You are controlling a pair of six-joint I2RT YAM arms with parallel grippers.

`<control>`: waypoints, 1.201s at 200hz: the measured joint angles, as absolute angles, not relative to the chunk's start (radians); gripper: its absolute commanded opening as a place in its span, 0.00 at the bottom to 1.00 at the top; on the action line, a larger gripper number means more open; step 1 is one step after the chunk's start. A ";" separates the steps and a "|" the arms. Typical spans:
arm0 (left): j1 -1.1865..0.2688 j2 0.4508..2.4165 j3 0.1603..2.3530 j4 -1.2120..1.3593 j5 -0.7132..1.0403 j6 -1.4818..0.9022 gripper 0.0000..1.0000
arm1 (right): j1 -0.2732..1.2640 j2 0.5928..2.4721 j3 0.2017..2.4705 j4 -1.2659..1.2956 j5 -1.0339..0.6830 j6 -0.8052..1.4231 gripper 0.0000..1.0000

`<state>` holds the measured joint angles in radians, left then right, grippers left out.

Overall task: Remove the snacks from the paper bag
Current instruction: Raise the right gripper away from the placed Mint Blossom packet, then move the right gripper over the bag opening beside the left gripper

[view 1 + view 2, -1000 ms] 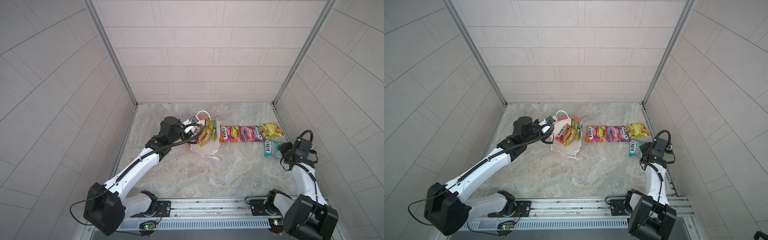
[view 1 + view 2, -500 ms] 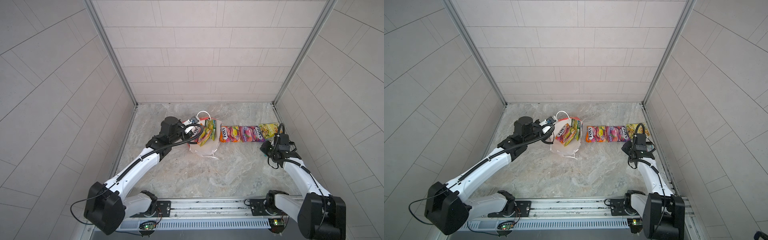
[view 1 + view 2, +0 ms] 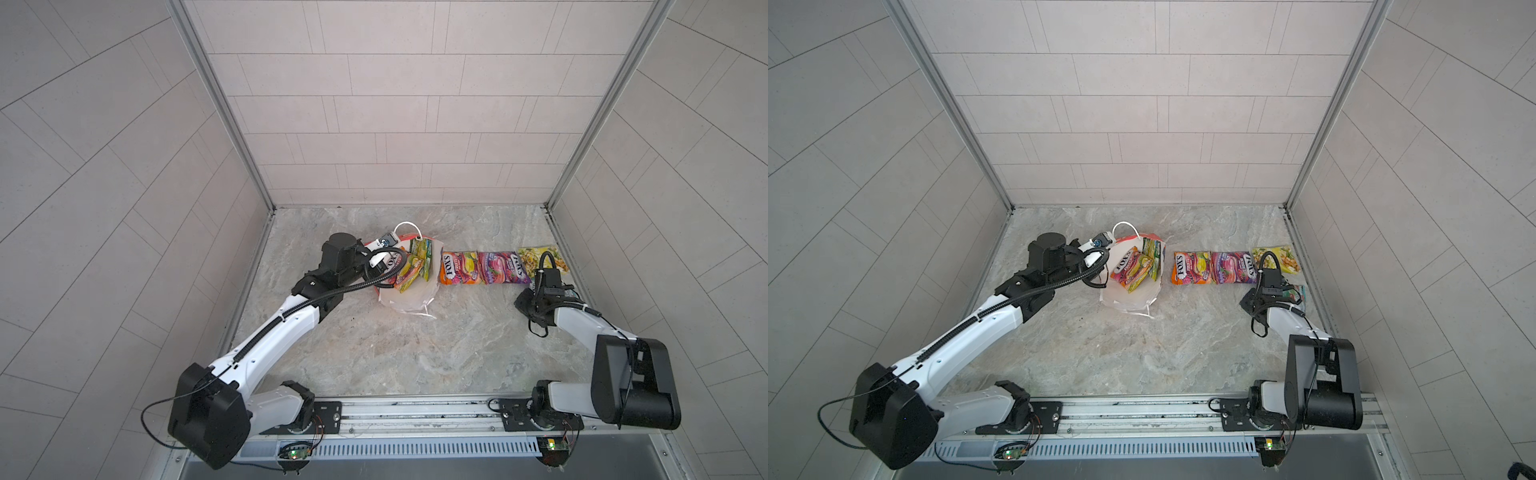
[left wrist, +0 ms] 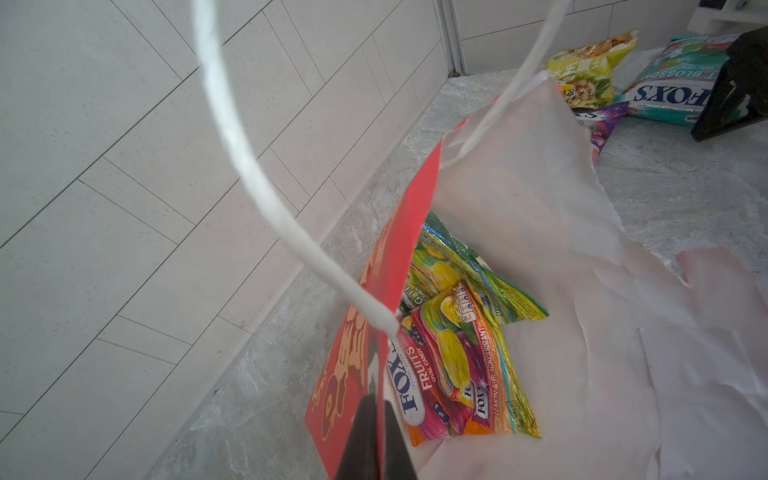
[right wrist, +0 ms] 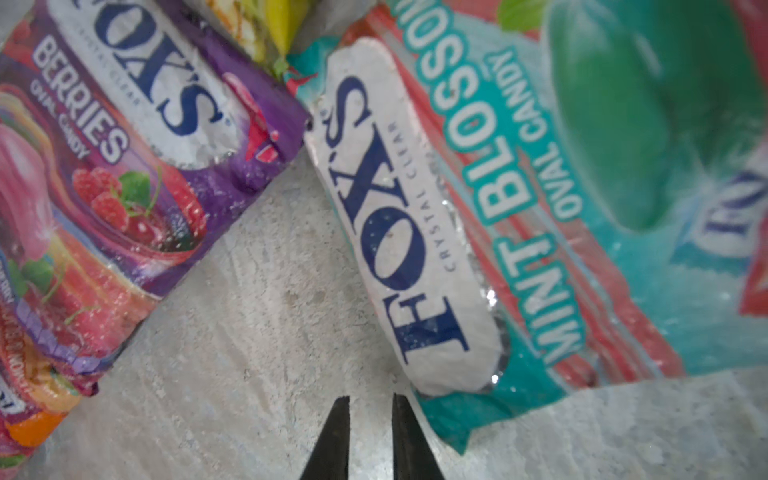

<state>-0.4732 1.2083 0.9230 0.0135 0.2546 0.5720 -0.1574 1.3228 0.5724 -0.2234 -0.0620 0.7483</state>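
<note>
1. Snacks (image 3: 1192, 268), small flat glossy packets: two lie inside the red paper bag (image 3: 409, 299) and four lie out on the grey marbled desk (image 3: 415, 357).
2. The paper bag lies on its side, left of the desk's centre, with its mouth spread and its white inside facing up. One white cord handle (image 4: 249, 166) arches up from the raised red wall.
3. Inside the bag, a pink-orange-yellow "FOX'S FRUITS" packet (image 4: 457, 374) overlaps a green-yellow packet (image 4: 490, 291). Both rest on the white inner face.
4. A row lies on the desk just right of the bag, side by side: orange "FOX'S" packet (image 3: 459, 269), purple-pink "BERRIES" packet (image 3: 500, 268), and yellow-green packet (image 3: 540, 255) at the right end.
5. The pale teal "MINT BLOSSOM" packet (image 5: 582, 216) lies nearer the front than the yellow-green one. The right arm partly hides it in both top views.
6. Left pincer (image 4: 379, 405): clamped on the bag's raised red wall, near the root of the handle. The paper sits between the two dark fingers.
7. Right pincer (image 5: 370, 400): low over bare desk, between the purple-pink and teal packets. Its tips stand a narrow gap apart with nothing between them. One tip is just beside the teal packet's edge; whether it touches cannot be told.
</note>
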 measured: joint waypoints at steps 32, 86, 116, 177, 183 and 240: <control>-0.473 1.208 0.923 0.013 0.255 0.572 0.00 | -0.168 1.283 0.522 -0.185 -0.023 0.825 0.24; -0.473 1.212 0.923 0.014 0.255 0.572 0.00 | -0.206 1.056 0.404 -0.184 0.084 0.871 0.30; -0.473 1.212 0.923 0.014 0.255 0.572 0.00 | -0.206 0.912 0.402 -0.207 0.089 0.877 0.32; -0.473 1.216 0.923 0.007 0.303 0.583 0.00 | -0.050 0.710 0.545 -0.224 -0.049 0.776 0.25; -0.473 1.216 0.923 0.006 0.313 0.589 0.00 | 0.010 0.709 0.577 -0.219 -0.048 0.748 0.23; -0.472 1.205 0.923 -0.042 0.395 0.645 0.00 | 0.640 0.817 0.743 -0.076 0.065 0.471 0.11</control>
